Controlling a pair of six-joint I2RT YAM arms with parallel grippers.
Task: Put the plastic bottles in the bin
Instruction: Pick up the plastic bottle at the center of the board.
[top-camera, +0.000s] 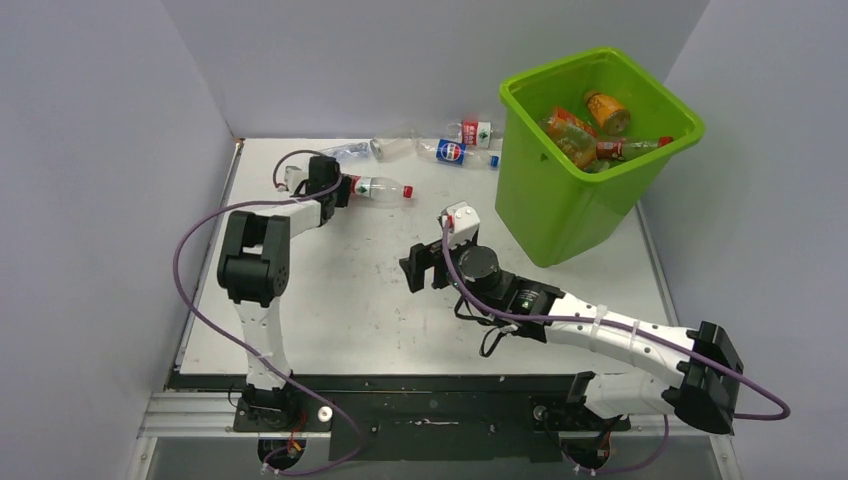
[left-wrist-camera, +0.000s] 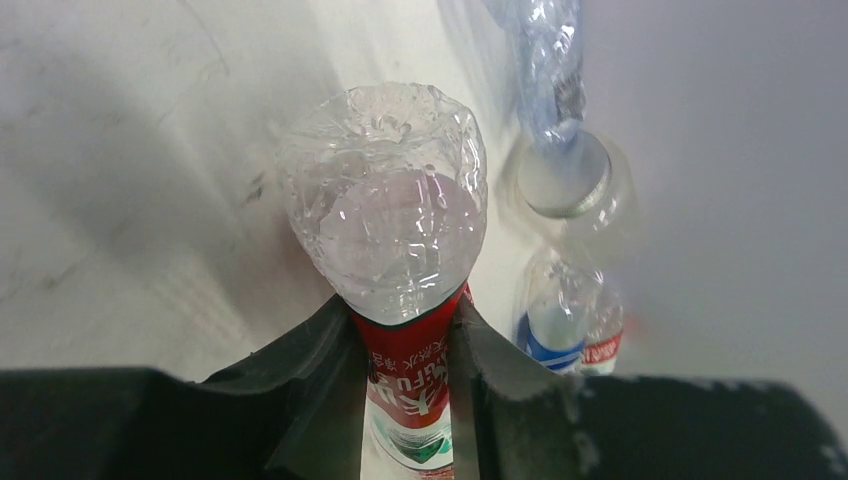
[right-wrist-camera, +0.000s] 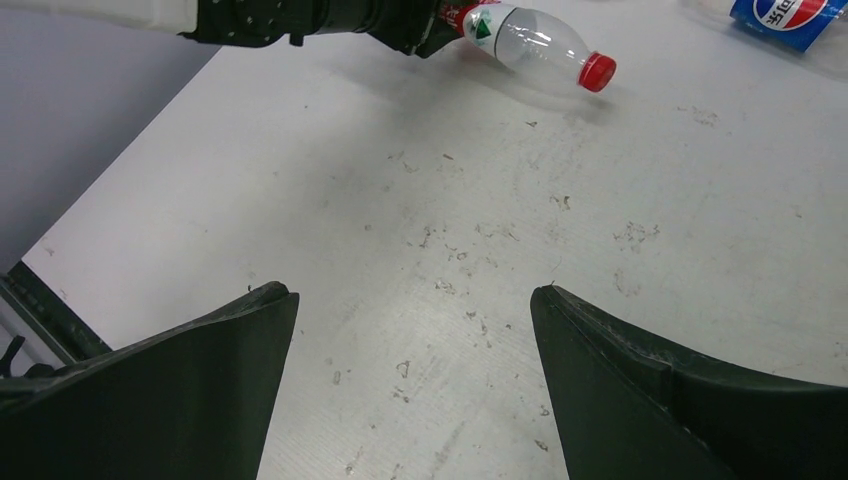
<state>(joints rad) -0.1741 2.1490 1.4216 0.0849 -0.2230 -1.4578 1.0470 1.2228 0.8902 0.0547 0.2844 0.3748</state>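
Observation:
A clear plastic bottle (top-camera: 382, 188) with a red label and a red cap lies on its side at the back left of the table. My left gripper (top-camera: 345, 188) is shut on its labelled middle. In the left wrist view both fingers press the red label and the bottle's base (left-wrist-camera: 385, 200) points away from my left gripper (left-wrist-camera: 405, 335). My right gripper (top-camera: 420, 268) hangs open over mid-table with nothing between its fingers (right-wrist-camera: 413, 300); the held bottle (right-wrist-camera: 535, 40) shows far ahead of it. The lime-green bin (top-camera: 560, 205) stands at the back right and holds several orange and clear bottles (top-camera: 577, 137).
More bottles lie along the back wall: a crushed clear one (top-camera: 392, 148), a blue Pepsi-labelled one (top-camera: 455, 152) and a red-labelled one (top-camera: 478, 130). Two of them (left-wrist-camera: 558, 320) lie just behind the left gripper and the bottle it holds. Grey walls close in the left, back and right.

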